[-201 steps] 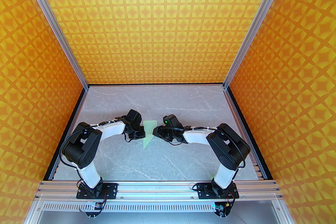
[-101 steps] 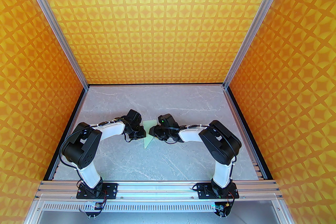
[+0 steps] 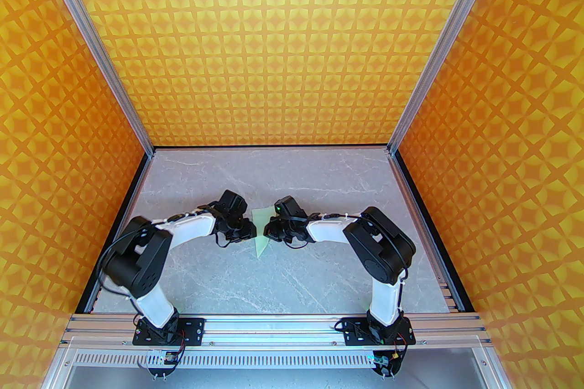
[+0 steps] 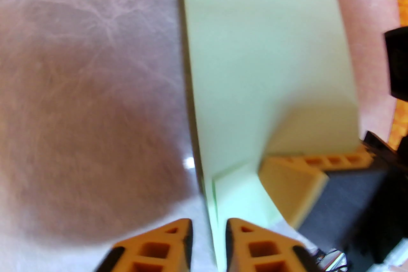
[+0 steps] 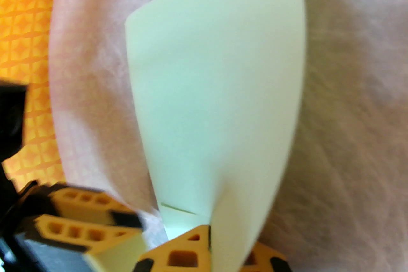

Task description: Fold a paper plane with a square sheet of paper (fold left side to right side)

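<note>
"Where was the paper?"

"The mint-green sheet of paper [image 3: 261, 228] sat near the middle of the grey marbled surface [image 3: 292, 282], folded and bowed, right between the two arms."

"Was it held?"

"The right claw [image 5: 220, 242] was clenched on its near edge. The left claw [image 4: 207, 232] had its orange tips almost together around the fold, with a sliver of gap. I couldn't tell whether it truly pinched."

"Anything else about?"

"Orange patterned walls [image 3: 292, 36] and silver metal posts [image 3: 93, 40]. From above, both black wrists crowded the paper and hid much of it."
</note>
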Robot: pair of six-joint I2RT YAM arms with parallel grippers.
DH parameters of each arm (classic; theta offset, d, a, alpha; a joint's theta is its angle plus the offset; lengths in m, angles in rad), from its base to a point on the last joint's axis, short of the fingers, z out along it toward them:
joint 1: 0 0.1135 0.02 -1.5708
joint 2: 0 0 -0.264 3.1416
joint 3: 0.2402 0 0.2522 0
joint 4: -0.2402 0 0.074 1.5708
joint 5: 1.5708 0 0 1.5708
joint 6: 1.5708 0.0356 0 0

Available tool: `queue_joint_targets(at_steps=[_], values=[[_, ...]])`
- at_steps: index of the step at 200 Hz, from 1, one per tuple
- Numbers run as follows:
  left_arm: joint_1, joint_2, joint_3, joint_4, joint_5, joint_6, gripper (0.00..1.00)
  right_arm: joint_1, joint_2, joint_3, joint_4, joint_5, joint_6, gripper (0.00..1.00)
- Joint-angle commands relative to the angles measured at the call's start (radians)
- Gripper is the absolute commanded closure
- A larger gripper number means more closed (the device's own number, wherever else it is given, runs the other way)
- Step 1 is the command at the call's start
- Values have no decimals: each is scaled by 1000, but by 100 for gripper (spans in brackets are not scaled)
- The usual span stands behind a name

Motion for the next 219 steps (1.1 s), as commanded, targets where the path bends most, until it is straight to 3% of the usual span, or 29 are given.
queue_joint_targets(at_steps=[1,88,176,219], values=[[-17,-78,-37,82,28,-32,85,2,-40,34,-141,70,-34,100],[-138,43,-88,293,90,-119,87,2,-10,55,-159,54,9,100],[-153,74,-125,281,67,-121,93,2,3,50,-127,44,75,100],[-215,52,-156,249,34,-117,94,2,11,60,-132,49,89,100]])
